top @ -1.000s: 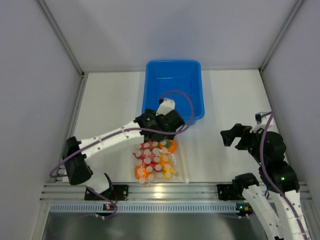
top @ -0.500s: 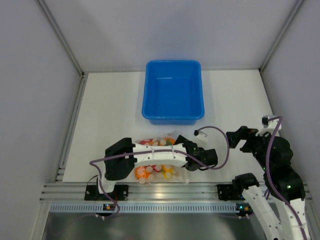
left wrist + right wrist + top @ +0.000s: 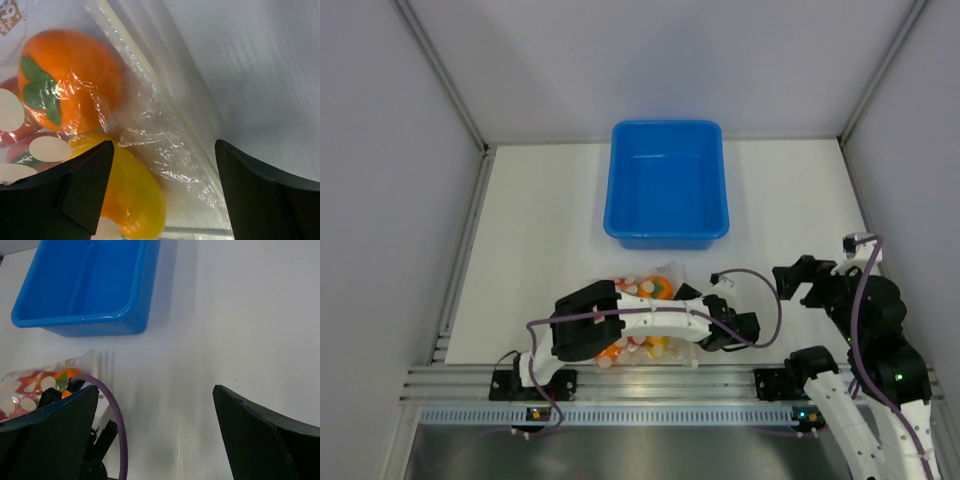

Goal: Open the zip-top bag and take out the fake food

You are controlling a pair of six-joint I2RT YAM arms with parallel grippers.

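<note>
Status check from my desk: basically nothing done yet. zip-top bag (image 3: 160,125) lying flat on table (image 3: 540,230), near side of blue tub (image 3: 665,238), not touching it, partly under left arm. Zip strip (image 3: 131,47) looks sealed to me. fake food (image 3: 70,80) all inside: orange one, yellow one, reddish bits. Left gripper (image 3: 164,150) spread wide over bag's zip edge, gripping nothing. Right gripper (image 3: 156,390) also spread, empty, off over bare table. Left to do: pinch, pull open, get food out.
</note>
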